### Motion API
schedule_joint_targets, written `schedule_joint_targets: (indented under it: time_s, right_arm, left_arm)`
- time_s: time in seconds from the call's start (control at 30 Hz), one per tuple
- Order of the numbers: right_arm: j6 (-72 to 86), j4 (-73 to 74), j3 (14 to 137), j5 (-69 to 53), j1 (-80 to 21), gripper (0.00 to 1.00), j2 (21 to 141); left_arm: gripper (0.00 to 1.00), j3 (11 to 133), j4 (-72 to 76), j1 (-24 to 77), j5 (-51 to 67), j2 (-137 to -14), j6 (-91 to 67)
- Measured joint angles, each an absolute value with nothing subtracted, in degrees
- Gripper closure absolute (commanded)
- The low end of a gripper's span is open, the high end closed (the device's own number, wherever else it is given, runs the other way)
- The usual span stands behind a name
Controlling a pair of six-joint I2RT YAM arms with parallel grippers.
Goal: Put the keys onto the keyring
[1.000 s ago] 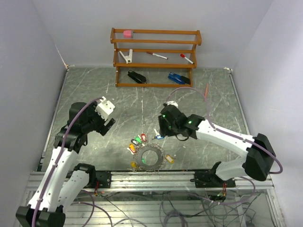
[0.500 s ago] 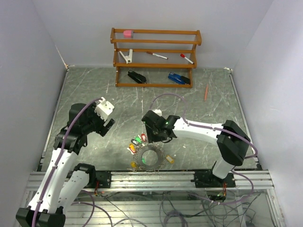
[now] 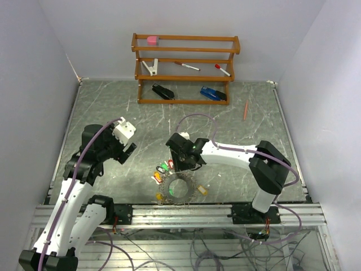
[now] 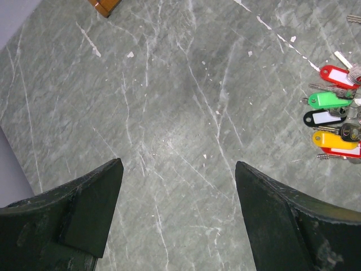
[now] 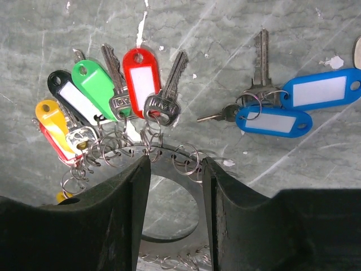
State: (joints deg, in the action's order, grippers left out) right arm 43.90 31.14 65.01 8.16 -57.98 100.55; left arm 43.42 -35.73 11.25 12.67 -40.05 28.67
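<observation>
The keyring (image 3: 189, 187) lies flat near the table's front edge. Keys with yellow, black, green and red tags (image 3: 163, 168) fan out from its upper left; in the right wrist view these keys (image 5: 113, 96) hang on small wire loops in the keyring's (image 5: 172, 248) holes. Two blue-tagged keys (image 5: 273, 121) lie loose on the table to the right. My right gripper (image 3: 179, 162) is down at the keyring's far band, jaws (image 5: 174, 164) closing around it. My left gripper (image 3: 127, 149) is open and empty to the left, above bare table (image 4: 177, 166); it sees the keys (image 4: 333, 116) at its right edge.
A wooden rack (image 3: 185, 68) stands at the back with a black stapler (image 3: 163, 91), a blue stapler (image 3: 212, 93), pens and a pink item. An orange pencil (image 3: 246, 110) lies at the back right. A yellow tag (image 3: 201, 191) lies at the keyring's right.
My right arm has swung left and stretched out, bringing its gripper from beside the blue keys down to the keyring's far band. The left arm has not moved.
</observation>
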Motion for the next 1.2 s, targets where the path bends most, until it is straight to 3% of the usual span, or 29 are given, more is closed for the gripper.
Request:
schedule_joint_targets:
  time_s: [0.63, 1.0, 1.2]
  right_arm:
    - [44.18, 29.65, 61.52, 7.03, -57.06, 0.66, 101.27]
    - [44.01, 28.56, 60.97, 5.56, -56.95, 1.0, 100.97]
    - [43.88, 29.47, 60.99, 7.07, -56.97, 1.0, 99.5]
  left_arm:
    - [0.09, 43.18, -35.7, 11.25, 12.56, -39.72, 28.62]
    - [0.09, 43.18, -35.73, 11.25, 12.6, -40.45, 28.47]
    - [0.09, 44.21, -36.45, 11.25, 13.02, -40.75, 28.12]
